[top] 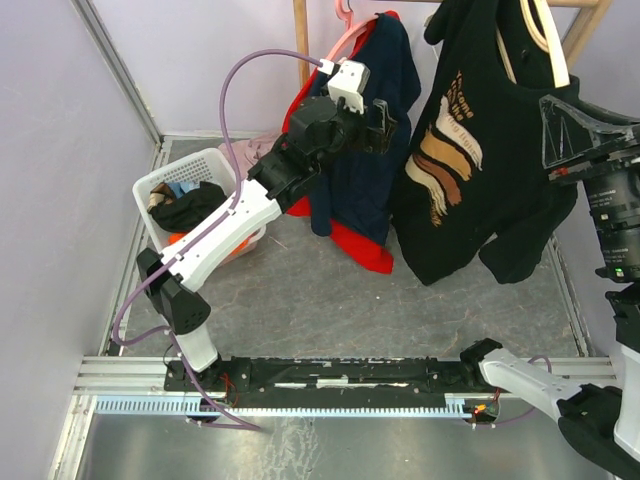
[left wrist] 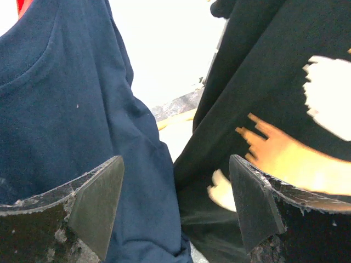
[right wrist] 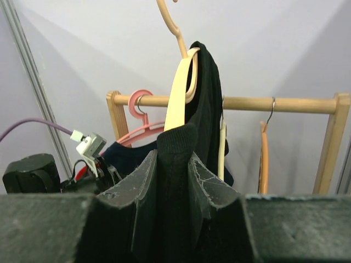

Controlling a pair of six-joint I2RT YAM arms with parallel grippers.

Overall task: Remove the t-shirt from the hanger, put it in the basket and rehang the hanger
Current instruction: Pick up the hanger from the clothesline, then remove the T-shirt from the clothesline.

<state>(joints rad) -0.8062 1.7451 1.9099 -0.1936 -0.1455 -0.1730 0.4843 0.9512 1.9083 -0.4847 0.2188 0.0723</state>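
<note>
Closest to us, in the right wrist view, the right gripper (right wrist: 171, 159) fills the lower frame, its jaws pinching a thick fold of the black t-shirt (right wrist: 205, 93) between them. That shirt is draped over a cream hanger (right wrist: 178, 93) that rises at 12 o'clock from the jaws. The hanger's hook runs off the top of the frame, and we cannot tell what it hangs from. Behind it we see a wooden rail (right wrist: 247, 102) running across, with a pink hanger (right wrist: 140, 101) hooked on near its 9 o'clock end and an orange hanger (right wrist: 264, 159) on a metal hook toward 3 o'clock.

From above, we find the black t-shirt at about 1 o'clock over the bench (top: 330, 300), its tan and white print facing us and its hem low over the grey surface. We cannot tell whether the hem touches. A navy t-shirt (top: 390, 70) hangs at 12 o'clock, just beside it, with a red garment (top: 368, 255) showing below its lower edge.

In the left wrist view the left gripper (left wrist: 175, 164) has its jaws spread wide with nothing between them. Navy cloth lies at 9 o'clock and the black printed cloth at 3 o'clock, with a pale gap between the two. In the top view that gripper is raised against the front of the navy t-shirt.

A white basket (top: 222, 160) holding clothes sits at 9 o'clock on the bench, beside the left arm
</note>
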